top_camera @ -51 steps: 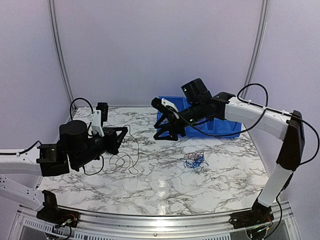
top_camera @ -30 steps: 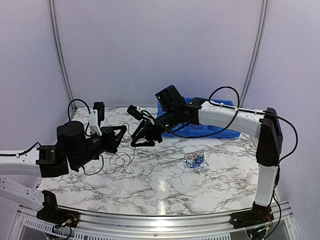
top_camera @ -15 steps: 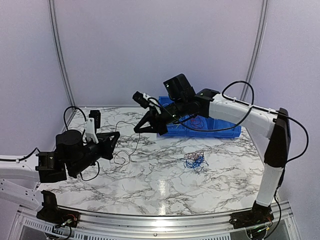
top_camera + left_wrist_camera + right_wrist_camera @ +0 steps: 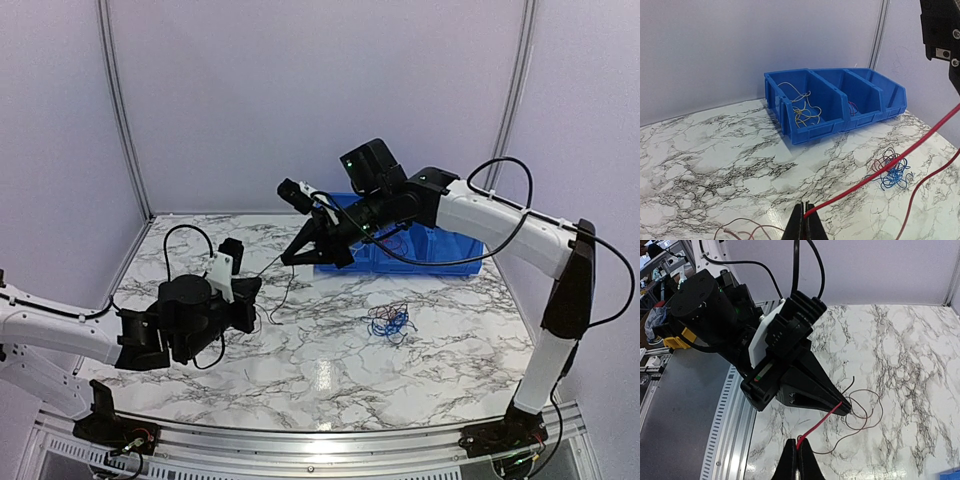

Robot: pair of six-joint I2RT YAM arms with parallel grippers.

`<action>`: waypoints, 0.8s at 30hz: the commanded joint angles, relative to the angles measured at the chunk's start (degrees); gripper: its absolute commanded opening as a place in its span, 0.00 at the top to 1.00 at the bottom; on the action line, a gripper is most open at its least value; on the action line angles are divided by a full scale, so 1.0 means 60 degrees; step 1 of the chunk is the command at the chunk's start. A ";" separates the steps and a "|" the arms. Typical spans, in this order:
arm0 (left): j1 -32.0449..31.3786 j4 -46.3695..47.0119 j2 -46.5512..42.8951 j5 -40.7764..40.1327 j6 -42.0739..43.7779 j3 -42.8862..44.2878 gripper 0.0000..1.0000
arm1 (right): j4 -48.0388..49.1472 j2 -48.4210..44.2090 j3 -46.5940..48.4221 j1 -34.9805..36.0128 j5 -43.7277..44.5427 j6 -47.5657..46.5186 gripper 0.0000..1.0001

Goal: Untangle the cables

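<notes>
A thin red cable [image 4: 857,187] runs taut between my two grippers. My left gripper [image 4: 804,215] is shut on one part of it, well above the marble table [image 4: 330,370] at centre left [image 4: 257,287]. My right gripper [image 4: 797,444] is shut on the red cable [image 4: 818,423] a short way along, higher up and to the right [image 4: 287,260]. Slack loops of the same cable [image 4: 867,415] hang past the left fingertips. A small bunch of blue and red cables [image 4: 388,321] lies on the table right of centre [image 4: 891,170], apart from both grippers.
A row of blue bins [image 4: 440,255] stands at the back right of the table. In the left wrist view the nearest bin [image 4: 790,117] holds yellow-white wires [image 4: 802,107]. The metal rail [image 4: 300,440] runs along the table's near edge.
My right gripper came in open beside the left fingertips, shut on the red cable and pulled up and right. My left arm moved down, with only a small shift sideways.
</notes>
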 commanded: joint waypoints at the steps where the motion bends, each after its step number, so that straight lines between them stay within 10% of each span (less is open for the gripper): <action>1: 0.0220 -0.0921 0.0943 -0.1036 -0.0396 -0.0547 1.00 | 0.0054 -0.1043 0.1075 -0.0544 -0.0972 -0.0317 1.00; 4: 0.0220 -0.0711 0.1089 -0.1091 -0.0591 -0.0742 0.86 | 0.0057 -0.1274 0.1126 -0.1044 -0.1007 -0.0305 1.00; 17: 0.0293 -0.0485 0.0661 -0.0871 -0.0745 -0.1265 0.82 | 0.0308 -0.1997 0.1598 -0.2749 -0.0911 -0.0237 1.00; 24: 0.0307 -0.0819 -0.0017 -0.0736 -0.1156 -0.1177 0.52 | 0.0910 -0.2150 0.2177 -0.3436 -0.0530 0.0352 1.00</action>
